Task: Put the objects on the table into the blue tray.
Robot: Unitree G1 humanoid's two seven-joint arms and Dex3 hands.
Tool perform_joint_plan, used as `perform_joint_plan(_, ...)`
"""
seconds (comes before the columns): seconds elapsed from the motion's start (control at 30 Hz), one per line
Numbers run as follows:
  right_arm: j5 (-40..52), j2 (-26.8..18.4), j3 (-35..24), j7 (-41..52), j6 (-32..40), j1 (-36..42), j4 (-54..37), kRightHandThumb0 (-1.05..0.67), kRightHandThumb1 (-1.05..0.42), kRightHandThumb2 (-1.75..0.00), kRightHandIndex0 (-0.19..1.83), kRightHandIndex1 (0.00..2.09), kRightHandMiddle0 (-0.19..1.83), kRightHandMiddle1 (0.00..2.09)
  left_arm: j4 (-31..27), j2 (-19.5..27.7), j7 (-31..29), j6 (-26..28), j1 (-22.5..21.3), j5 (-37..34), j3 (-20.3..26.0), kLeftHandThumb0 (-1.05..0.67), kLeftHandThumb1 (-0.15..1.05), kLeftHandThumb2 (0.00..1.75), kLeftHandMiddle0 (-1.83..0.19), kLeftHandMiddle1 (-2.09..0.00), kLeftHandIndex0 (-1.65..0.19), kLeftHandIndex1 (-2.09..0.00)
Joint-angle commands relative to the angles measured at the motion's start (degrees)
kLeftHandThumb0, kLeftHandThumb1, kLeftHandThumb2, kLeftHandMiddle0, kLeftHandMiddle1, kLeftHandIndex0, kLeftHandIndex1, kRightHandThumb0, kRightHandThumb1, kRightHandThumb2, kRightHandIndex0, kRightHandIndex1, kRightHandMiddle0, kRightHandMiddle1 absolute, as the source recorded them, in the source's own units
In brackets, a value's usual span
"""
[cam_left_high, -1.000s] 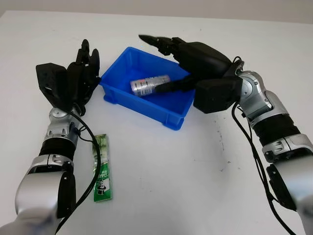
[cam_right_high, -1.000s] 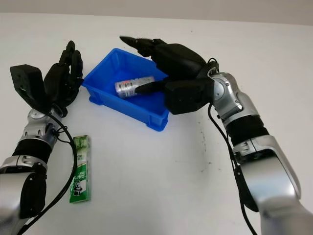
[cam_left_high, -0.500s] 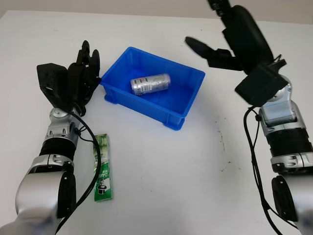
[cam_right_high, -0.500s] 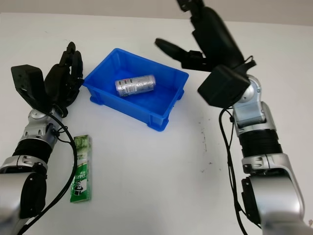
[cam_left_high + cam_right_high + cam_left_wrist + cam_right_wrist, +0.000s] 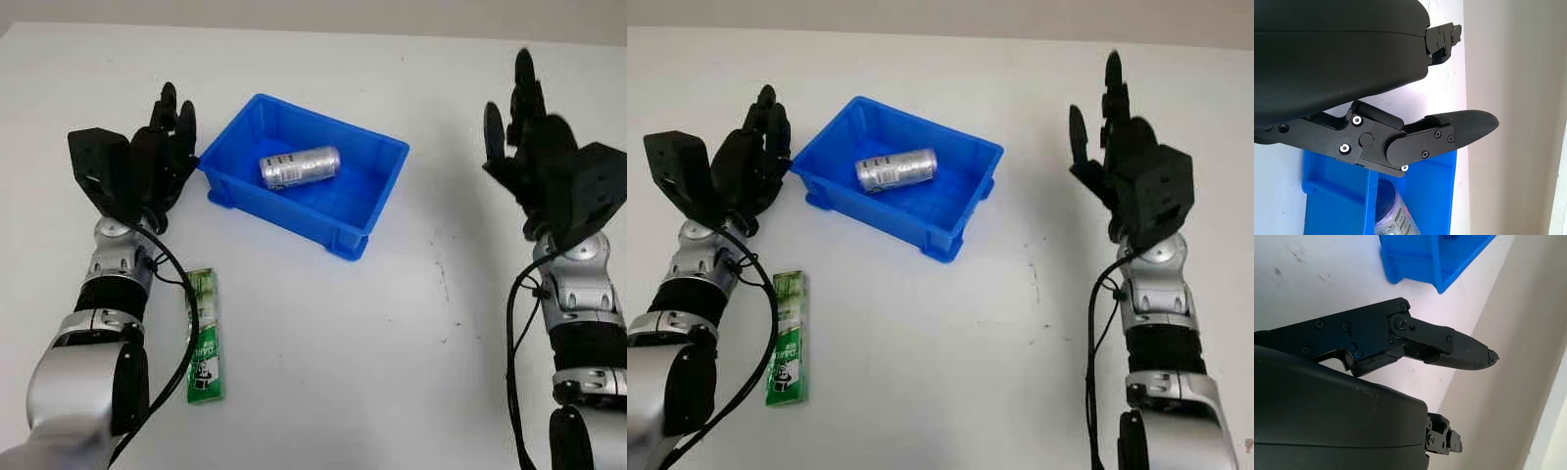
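Note:
The blue tray (image 5: 387,188) sits at the table's middle back, and a silver can (image 5: 300,166) lies on its side inside it. A green toothpaste packet (image 5: 205,338) lies flat on the white table at the front left, beside my left forearm. My left hand (image 5: 168,127) is held upright just left of the tray, open and holding nothing. Well to the right of the tray, my right hand (image 5: 519,122) is raised and open, with nothing in it. A corner of the tray (image 5: 1435,257) appears in the right wrist view, and the can's end (image 5: 1388,208) in the left wrist view.
The white table (image 5: 323,372) stretches bare in front of the tray and between my arms. Black cables (image 5: 186,304) hang along both forearms; the left one passes close to the green packet.
My right hand has drawn back from over the tray, swinging up and out to the right, leaving the can lying in the tray. The left hand has barely moved.

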Motion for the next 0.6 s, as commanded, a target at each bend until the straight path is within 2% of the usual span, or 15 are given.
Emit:
perform_joint_plan(0.0,0.0,0.6,-0.1,-0.7,0.2,0.7,-2.8,-0.65,-1.05,-0.73,-0.19,0.00,-0.19,0.00,-2.5,1.4,-1.4,-1.9,0.3,1.0,-0.9,-0.73,1.05,0.65,0.19,0.00,0.19,0.00)
perform_joint_plan(0.1,0.2,1.5,0.2,-0.7,0.6,1.1,-4.2,-0.63,-1.05,-0.76,-0.19,0.00,-0.19,0.00,-7.6,2.9,-5.2,-4.9,2.7,2.4,-3.0,-0.76,1.05,0.63,0.19,0.00,0.19,0.00)
perform_joint_plan(0.2,0.3,2.1,0.5,-0.4,0.6,1.1,-4.8,-0.59,-1.05,-0.79,-0.19,0.00,-0.19,0.00,-16.2,4.5,-11.9,-7.2,6.4,1.5,-4.3,-0.76,1.05,0.61,0.19,0.00,0.19,0.00)
perform_joint_plan(0.33,1.1,2.9,0.3,0.0,1.2,0.9,-5.0,-0.58,-1.05,-0.81,-0.19,0.00,-0.19,0.00,-28.3,7.5,-21.6,-7.5,10.4,-1.8,-5.3,-0.76,1.05,0.56,0.19,0.00,0.19,-0.01)
perform_joint_plan(0.47,1.2,3.4,0.4,-0.1,2.3,1.0,-5.7,-0.59,-1.05,-0.80,-0.19,0.00,-0.19,0.00,-41.0,11.7,-28.7,-1.8,13.8,-4.8,-6.2,-0.80,1.05,0.36,0.16,-0.04,0.14,-0.05)
perform_joint_plan(0.5,1.3,3.6,0.4,-0.1,2.4,0.9,-5.6,-0.59,-1.05,-0.81,-0.19,0.00,-0.19,0.00,-44.2,13.3,-31.0,1.0,14.6,-6.4,-6.2,-0.80,1.05,0.34,0.16,-0.05,0.14,-0.05)
perform_joint_plan(0.53,1.3,3.7,0.4,-0.1,2.5,0.8,-5.5,-0.59,-1.05,-0.81,-0.19,0.00,-0.19,0.00,-46.9,15.0,-33.5,4.7,15.2,-8.2,-6.3,-0.74,1.00,0.20,0.15,-0.05,0.13,-0.05)
perform_joint_plan(0.57,1.3,3.7,0.3,-0.1,2.4,0.8,-5.4,-0.58,-1.05,-0.81,-0.19,0.00,-0.19,0.00,-49.3,16.4,-35.6,7.7,15.6,-9.7,-6.4,-0.70,0.96,0.13,0.15,-0.05,0.13,-0.05)
